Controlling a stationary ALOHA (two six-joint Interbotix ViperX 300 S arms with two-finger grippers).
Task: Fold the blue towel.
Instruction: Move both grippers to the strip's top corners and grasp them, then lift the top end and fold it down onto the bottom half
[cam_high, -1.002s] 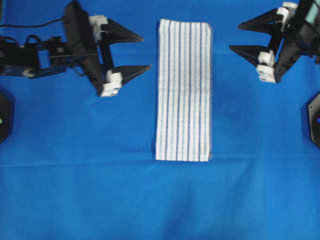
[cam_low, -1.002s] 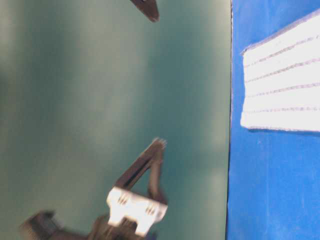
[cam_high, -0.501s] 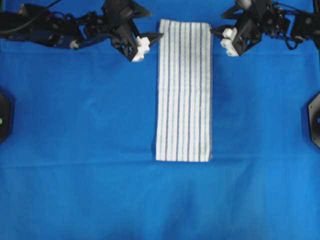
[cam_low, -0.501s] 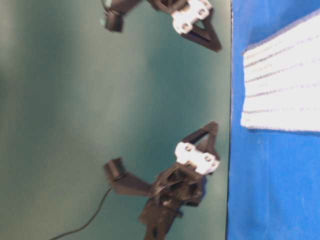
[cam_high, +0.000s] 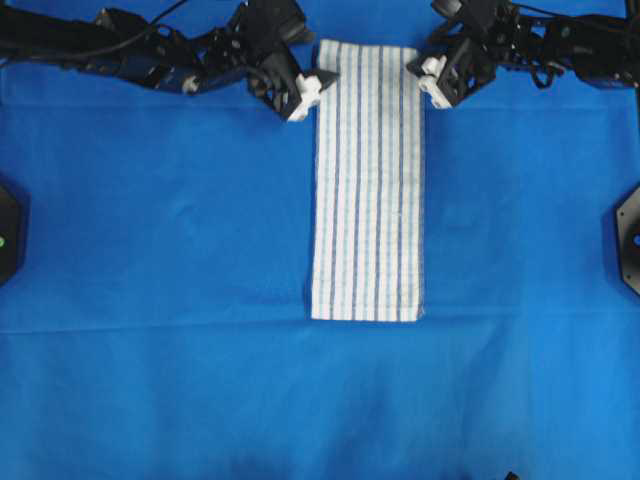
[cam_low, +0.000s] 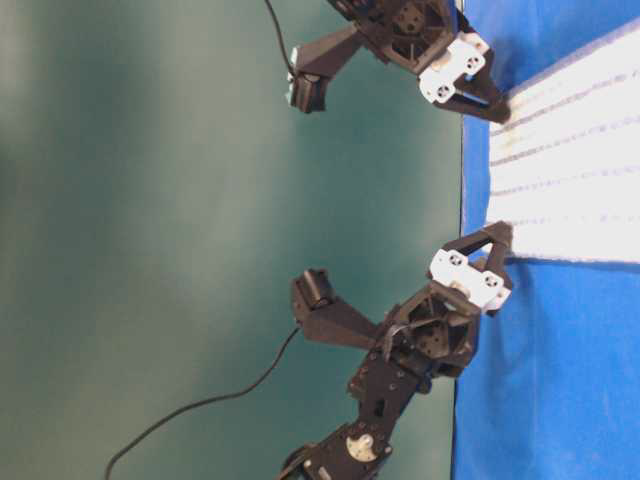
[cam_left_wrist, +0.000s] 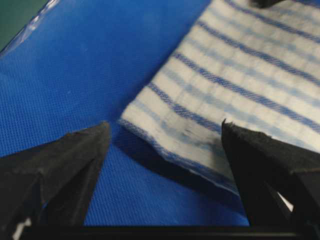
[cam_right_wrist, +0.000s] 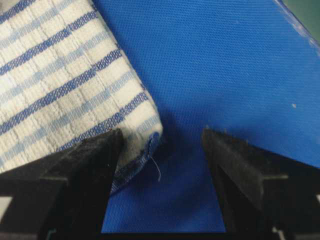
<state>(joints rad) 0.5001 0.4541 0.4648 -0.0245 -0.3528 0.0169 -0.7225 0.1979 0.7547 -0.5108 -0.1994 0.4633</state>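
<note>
The left gripper (cam_high: 322, 78) stands with its jaws spread wide, straddling the top left corner of the blue-striped white towel (cam_high: 367, 180); in the left wrist view one finger (cam_left_wrist: 65, 165) sits over the bare blue sheet (cam_high: 160, 250) and the other over the striped cloth, with the corner lying between them and nothing clamped. The right gripper (cam_high: 422, 72) is likewise spread wide at the top right corner; in the right wrist view its 2 fingers frame that corner, 1 finger (cam_right_wrist: 85, 170) just over the towel's edge and the other over the sheet, and no cloth is pinched. Whether the fingertips actually touch the fabric cannot be told. No brand, label or writing can be read anywhere. The towel lies flat as a long narrow rectangle in the middle of the sheet, its short top edge near the far edge of the table, where both arms crowd in from either side. Its 2 long edges run straight and its lower short edge sits near the centre of the overhead view. Broad stretches of sheet lie open to the left, to the right and below the towel.
</note>
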